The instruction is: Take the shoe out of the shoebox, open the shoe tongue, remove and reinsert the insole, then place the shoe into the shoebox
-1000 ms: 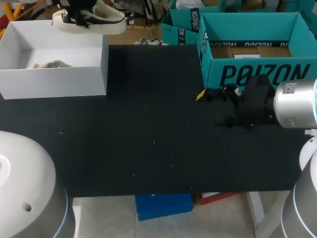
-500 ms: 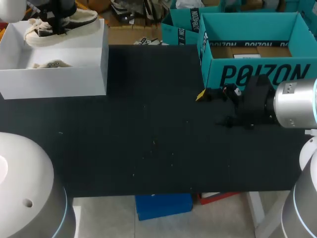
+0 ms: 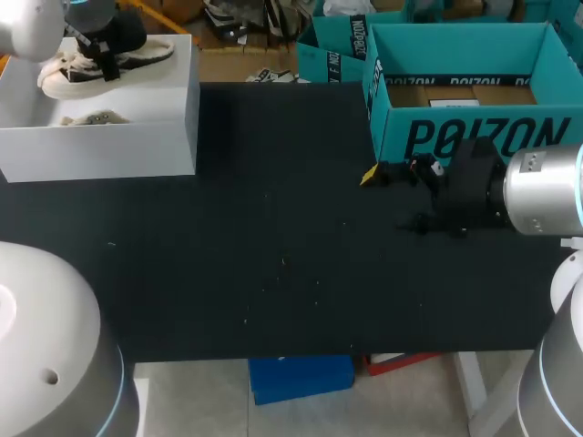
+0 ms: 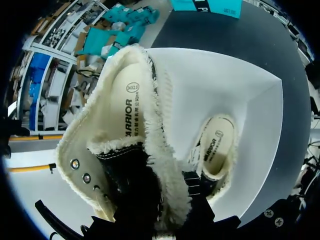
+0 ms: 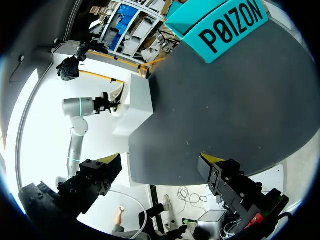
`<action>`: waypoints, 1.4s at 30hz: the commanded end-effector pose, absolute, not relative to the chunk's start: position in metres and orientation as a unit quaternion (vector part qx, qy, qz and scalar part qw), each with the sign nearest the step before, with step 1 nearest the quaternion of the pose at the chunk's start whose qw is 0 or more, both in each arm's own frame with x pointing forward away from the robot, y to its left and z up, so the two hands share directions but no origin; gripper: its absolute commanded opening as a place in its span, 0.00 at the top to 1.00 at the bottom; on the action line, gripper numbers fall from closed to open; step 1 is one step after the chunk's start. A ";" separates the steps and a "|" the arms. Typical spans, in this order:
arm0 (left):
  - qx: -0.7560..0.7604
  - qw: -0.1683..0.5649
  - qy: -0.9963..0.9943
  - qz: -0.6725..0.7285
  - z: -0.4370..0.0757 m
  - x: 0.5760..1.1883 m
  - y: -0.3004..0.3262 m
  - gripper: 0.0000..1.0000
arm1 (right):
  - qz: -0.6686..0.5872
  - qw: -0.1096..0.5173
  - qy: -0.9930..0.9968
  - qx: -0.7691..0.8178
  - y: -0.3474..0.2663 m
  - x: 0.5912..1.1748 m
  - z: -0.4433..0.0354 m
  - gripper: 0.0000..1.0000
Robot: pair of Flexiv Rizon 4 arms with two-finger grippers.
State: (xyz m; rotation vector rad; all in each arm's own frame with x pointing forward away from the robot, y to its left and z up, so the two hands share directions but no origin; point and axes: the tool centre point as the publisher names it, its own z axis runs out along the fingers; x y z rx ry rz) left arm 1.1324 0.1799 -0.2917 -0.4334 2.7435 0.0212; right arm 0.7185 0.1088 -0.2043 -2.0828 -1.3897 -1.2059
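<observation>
Shoe point(image 3: 96, 56) over white shoebox point(image 3: 100, 146) | left fingers point(image 4: 192, 184) apparently pinching its collar | right fingers point(image 5: 110, 160) spread

Left tool point(image 3: 100, 47), shoe point(image 3: 82, 75) in its grip, shifted leftward and lower, now over white shoebox point(image 3: 100, 150) beneath the tool

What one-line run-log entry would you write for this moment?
left gripper: shut on shoe, held above white shoebox | second shoe: lying inside it | right gripper: open, empty, over table near teal box
</observation>
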 end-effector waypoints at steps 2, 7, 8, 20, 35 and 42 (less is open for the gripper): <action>-0.147 0.177 0.973 -0.001 -0.299 1.140 0.188 1.00 | -0.427 0.180 -0.492 -0.737 0.109 0.719 -0.205 0.00; -0.130 0.172 0.976 -0.003 -0.312 1.145 0.196 1.00 | -0.427 0.180 -0.492 -0.737 0.109 0.719 -0.205 0.00; -0.118 0.174 0.978 0.004 -0.314 1.145 0.197 1.00 | -0.427 0.180 -0.492 -0.737 0.109 0.719 -0.205 0.00; -0.087 0.176 0.980 0.023 -0.344 1.153 0.217 1.00 | -0.427 0.180 -0.492 -0.737 0.109 0.719 -0.205 0.00; -0.068 0.168 0.983 0.025 -0.370 1.164 0.224 1.00 | -0.427 0.180 -0.492 -0.737 0.109 0.719 -0.205 0.00; -0.063 0.155 0.985 0.026 -0.377 1.168 0.223 1.00 | -0.427 0.180 -0.492 -0.737 0.109 0.719 -0.205 0.00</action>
